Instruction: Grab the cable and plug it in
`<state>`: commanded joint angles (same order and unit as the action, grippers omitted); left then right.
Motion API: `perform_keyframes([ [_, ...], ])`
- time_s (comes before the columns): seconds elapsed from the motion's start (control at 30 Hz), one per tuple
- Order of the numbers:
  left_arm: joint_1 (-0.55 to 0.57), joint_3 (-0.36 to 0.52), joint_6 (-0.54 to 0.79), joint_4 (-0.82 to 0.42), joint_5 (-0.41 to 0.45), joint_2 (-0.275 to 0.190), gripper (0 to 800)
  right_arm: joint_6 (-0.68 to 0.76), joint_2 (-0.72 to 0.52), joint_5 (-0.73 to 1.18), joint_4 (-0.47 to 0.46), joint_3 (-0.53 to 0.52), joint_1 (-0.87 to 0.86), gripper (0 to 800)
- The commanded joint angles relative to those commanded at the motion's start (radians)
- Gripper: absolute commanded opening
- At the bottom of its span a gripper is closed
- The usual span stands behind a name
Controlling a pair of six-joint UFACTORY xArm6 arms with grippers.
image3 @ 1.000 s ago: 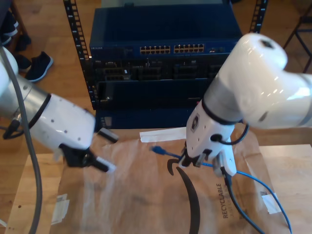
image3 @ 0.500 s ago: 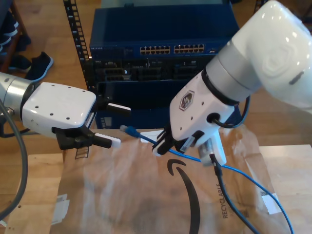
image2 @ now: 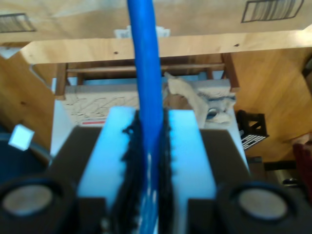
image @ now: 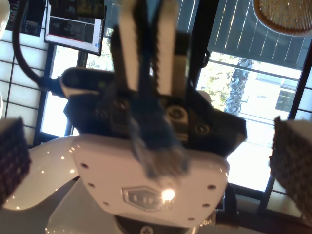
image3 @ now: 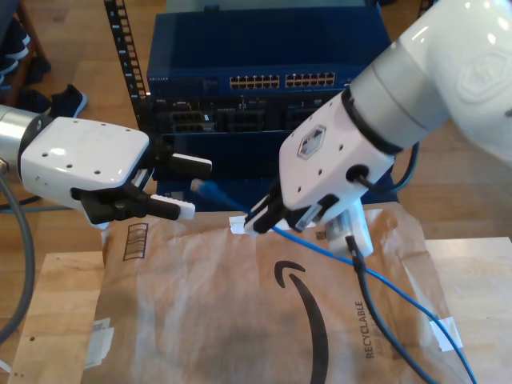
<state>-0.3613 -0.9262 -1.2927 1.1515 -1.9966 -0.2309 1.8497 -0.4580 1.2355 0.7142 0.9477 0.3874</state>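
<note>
The blue cable (image3: 320, 244) runs from the exterior view's lower right up to my second gripper (image3: 260, 220), which is shut on it a short way behind its plug (image3: 210, 190). The second wrist view shows the cable (image2: 146, 73) pinched between the pads (image2: 114, 146). My first gripper (image3: 196, 189) is open at the exterior view's left, its two fingertips above and below the plug's tip. In the first wrist view the plug (image: 161, 151) points at the camera, with the open pads (image: 292, 161) far apart on either side.
A blue rack of network gear with rows of ports (image3: 280, 80) stands behind the table. A brown paper bag (image3: 240, 320) covers the wooden table top. A thick black cable (image3: 376, 320) hangs from the second arm. Shoes (image3: 68, 104) lie on the floor at the exterior view's upper left.
My second gripper lifted the cable off the bag and carried its plug toward the exterior view's left. My first gripper rose from the bag, and its open fingers now flank the plug.
</note>
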Motion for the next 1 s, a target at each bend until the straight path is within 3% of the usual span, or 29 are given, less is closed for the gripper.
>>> perform_keyframes([
  [0.43, -0.014, 0.002, -0.014, 0.002, -0.017, 0.000, 425, 0.000, 0.008, 0.002, 0.000, -0.008, -0.011, 1],
  [1.0, -0.014, 0.005, -0.012, 0.000, -0.006, 0.000, 382, 0.000, 0.021, 0.002, 0.000, -0.008, -0.005, 1],
])
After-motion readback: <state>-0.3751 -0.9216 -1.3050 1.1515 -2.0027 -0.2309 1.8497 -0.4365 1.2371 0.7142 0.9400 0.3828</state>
